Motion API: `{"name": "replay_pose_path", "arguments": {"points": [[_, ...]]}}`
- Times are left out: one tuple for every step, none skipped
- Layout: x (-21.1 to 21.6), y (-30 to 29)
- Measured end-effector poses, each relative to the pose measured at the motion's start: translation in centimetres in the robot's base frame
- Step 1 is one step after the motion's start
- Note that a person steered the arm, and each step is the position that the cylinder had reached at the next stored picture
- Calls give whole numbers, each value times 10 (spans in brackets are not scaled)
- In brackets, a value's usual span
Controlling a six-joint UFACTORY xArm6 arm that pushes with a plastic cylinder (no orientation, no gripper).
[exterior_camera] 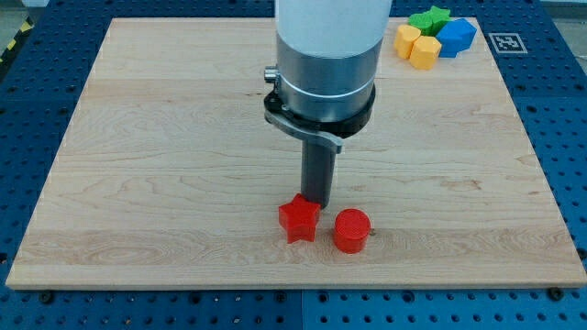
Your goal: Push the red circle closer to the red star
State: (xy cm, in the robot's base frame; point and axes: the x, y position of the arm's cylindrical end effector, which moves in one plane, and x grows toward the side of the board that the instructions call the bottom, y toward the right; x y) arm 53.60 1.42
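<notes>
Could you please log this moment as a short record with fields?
Red star: near the board's bottom edge, centre
Red circle: just right of the star, small gap
My tip: directly behind the star, at its upper right
Far corner, view's top right: yellow blocks, green block, blue block, clustered
Board: wooden

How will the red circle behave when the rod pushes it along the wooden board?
The red circle looks short and wide with a flat top, so it will probably slide, not tip or roll. Its round side may slip off my tip if pushed off-centre. It seems rigid. The red star sits just to the view's left, with a small gap.
</notes>
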Motion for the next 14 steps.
{"name": "replay_pose_path", "arguments": {"points": [[-17, -13], [-67, -26], [-120, -48], [-127, -51], [-125, -46], [-95, 0], [-68, 83], [-27, 163], [25, 199], [57, 179], [56, 177], [52, 155], [48, 121], [44, 102]]}}
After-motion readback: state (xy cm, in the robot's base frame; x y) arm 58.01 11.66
